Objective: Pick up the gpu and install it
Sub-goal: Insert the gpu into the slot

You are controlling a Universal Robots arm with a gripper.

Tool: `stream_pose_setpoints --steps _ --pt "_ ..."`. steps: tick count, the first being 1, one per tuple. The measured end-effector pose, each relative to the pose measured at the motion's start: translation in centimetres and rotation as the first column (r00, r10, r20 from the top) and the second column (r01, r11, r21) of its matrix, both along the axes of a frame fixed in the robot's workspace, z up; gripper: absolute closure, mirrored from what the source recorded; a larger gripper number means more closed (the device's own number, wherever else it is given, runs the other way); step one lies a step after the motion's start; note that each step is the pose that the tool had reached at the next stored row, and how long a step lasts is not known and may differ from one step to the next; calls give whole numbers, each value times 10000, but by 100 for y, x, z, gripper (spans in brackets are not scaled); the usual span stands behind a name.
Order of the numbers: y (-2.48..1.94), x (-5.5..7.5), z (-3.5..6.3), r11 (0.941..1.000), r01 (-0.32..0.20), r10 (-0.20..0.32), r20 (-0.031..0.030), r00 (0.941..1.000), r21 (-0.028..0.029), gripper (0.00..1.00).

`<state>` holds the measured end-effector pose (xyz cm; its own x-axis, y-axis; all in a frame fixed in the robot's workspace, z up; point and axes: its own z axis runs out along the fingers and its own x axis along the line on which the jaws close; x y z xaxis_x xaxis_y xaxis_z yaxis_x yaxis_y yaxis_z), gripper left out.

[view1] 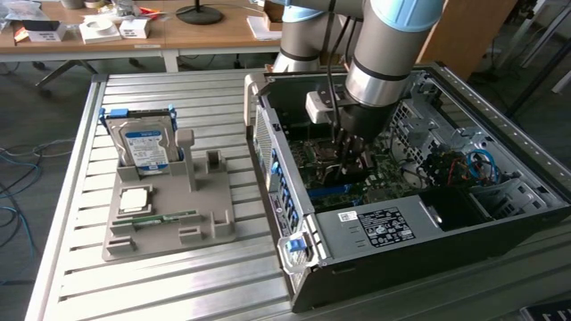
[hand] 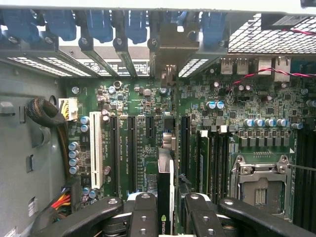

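Note:
The gpu (hand: pixel 166 170) stands edge-on between my fingers (hand: pixel 143 215) in the wrist view, a thin dark card with a small green logo. Its silvery bracket (hand: pixel 168 47) reaches up to the rear slot openings of the case. My gripper (hand: pixel 168 217) is shut on the card's upper edge. The card hangs over the motherboard (hand: pixel 148 98), in line with the gap between the black expansion slots (hand: pixel 131 153). In the exterior view my gripper (view1: pixel 352 157) is deep inside the open computer case (view1: pixel 375 227), low over the board.
A white slot (hand: pixel 98 148), memory slots and a CPU socket (hand: pixel 259 187) flank the card. A cable bundle (hand: pixel 44 113) runs along the case wall. At the exterior view's left, a grey holder (view1: pixel 210 224) carries a hard drive (view1: pixel 143 144), a processor (view1: pixel 134 199) and a memory stick (view1: pixel 165 217).

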<state>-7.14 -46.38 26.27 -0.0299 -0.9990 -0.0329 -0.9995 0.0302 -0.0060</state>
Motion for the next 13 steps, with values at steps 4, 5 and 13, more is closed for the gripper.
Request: stream_pose_setpoints --steps 4,5,13 --pt "2 -12 0 10000 0 0 -1 10000 -1 74" --pt "2 -13 -1 10000 0 0 -1 10000 -1 74" --pt "2 -14 -17 10000 2 -2 -1 10000 -1 74"
